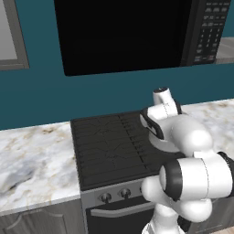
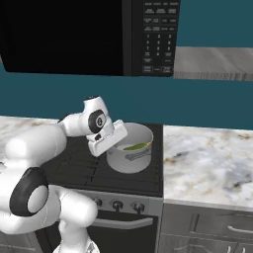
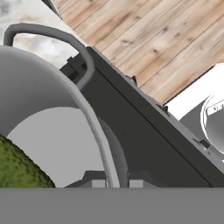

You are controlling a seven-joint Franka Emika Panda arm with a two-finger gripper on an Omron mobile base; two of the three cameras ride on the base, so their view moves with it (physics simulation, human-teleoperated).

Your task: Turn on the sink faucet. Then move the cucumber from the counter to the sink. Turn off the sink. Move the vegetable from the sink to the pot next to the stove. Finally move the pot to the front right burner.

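Hand clamps pot rim on stove.

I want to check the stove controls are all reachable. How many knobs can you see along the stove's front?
3 in the right base view, in a row below the pot: left knob, middle knob, right knob. More may be hidden behind the arm.

Big black microwave hanging over everything, keypad on its right side. Teal wall behind. Light wood-plank floor down below.
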